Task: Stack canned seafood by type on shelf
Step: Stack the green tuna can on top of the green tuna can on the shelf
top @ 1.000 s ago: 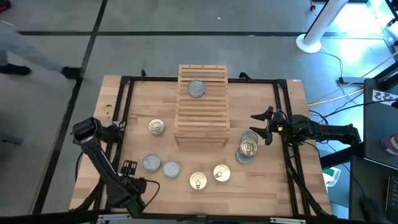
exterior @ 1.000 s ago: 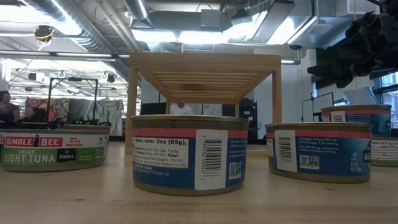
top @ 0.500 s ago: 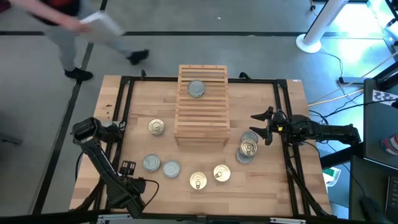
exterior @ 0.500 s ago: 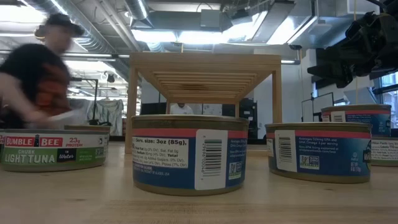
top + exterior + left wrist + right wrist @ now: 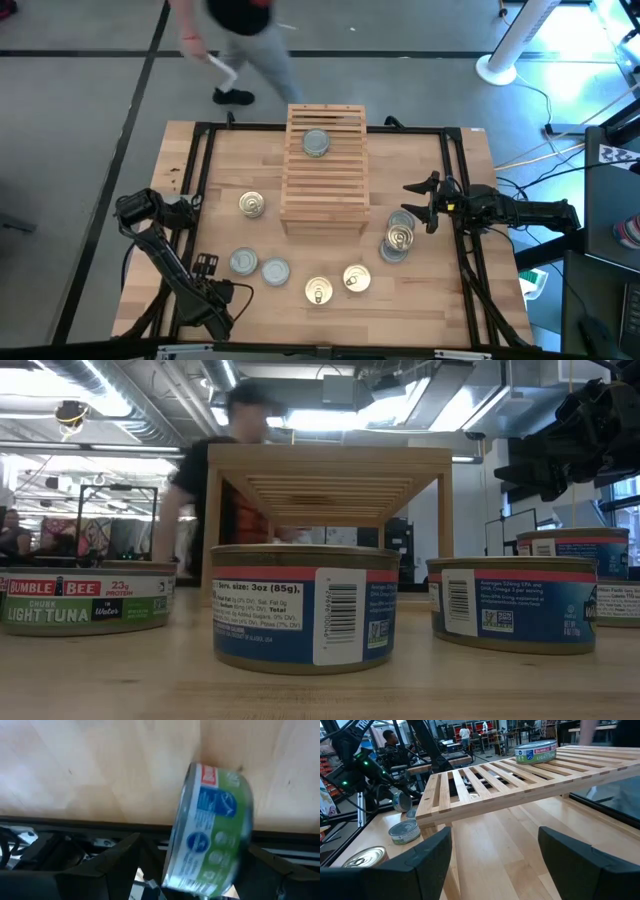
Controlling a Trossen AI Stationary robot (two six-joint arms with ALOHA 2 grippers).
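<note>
My left tool (image 5: 188, 207) sits at the desk's (image 5: 430, 290) left edge, fingers spread wide; its wrist view shows a green-labelled tin (image 5: 212, 827) between them, though I cannot tell whether they touch it. My right tool (image 5: 420, 203) hovers at the right side of the desk, jaws wide apart with nothing in them, just beside a small stack of tins (image 5: 398, 238) with a gold top uppermost. The shelf (image 5: 325, 168) stands at the middle back of the desk with one silver-topped tin (image 5: 316, 143) on its slats. A gold-topped tin (image 5: 251, 204) lies near the shelf's left side. Along the near edge sit two silver tins (image 5: 258, 266) just apart from each other, then two gold ones (image 5: 337, 285) close together. Beyond the far edge a person (image 5: 240, 40) is walking past, close behind the shelf.
</note>
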